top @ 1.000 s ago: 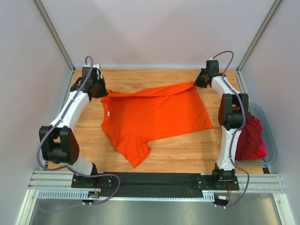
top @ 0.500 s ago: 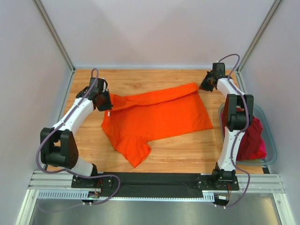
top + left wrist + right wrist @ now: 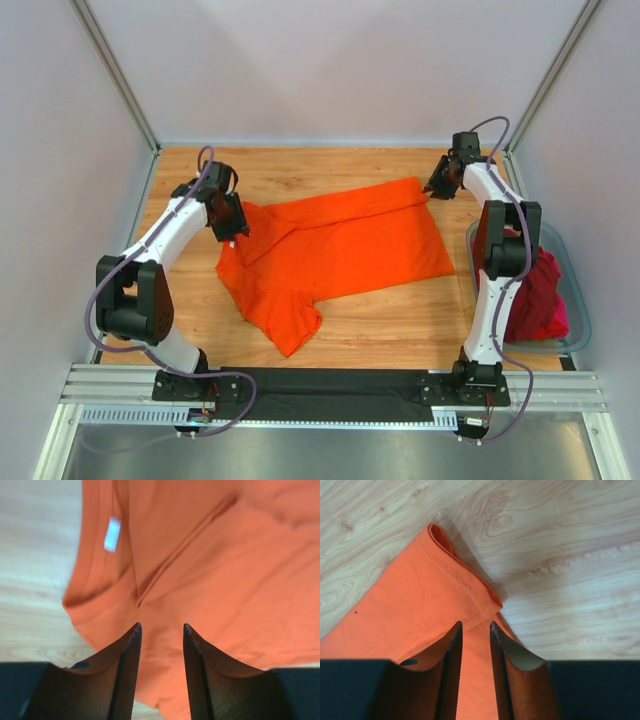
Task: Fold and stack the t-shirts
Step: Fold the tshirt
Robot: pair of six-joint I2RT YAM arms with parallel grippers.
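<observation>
Gaping left hand (image 3: 161, 625) over orange t-shirt (image 3: 240, 555)

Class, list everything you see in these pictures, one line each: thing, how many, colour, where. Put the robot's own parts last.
orange shirt: one, orange, spread across the middle of the table, far edge folded over
label: one, white, at the orange shirt's neck
red shirt: at least one, dark red, heaped in the tub
pink shirt: one, magenta-pink, in the tub, showing beside the red shirt
tub: one, grey-blue, at the table's right edge
table: one, light wood, under the orange shirt
left arm: one, white and black, left side
right arm: one, white and black, right side
left hand: one, dark, open above the orange shirt near its neck
right hand: one, dark, open at the orange shirt's far right corner
</observation>
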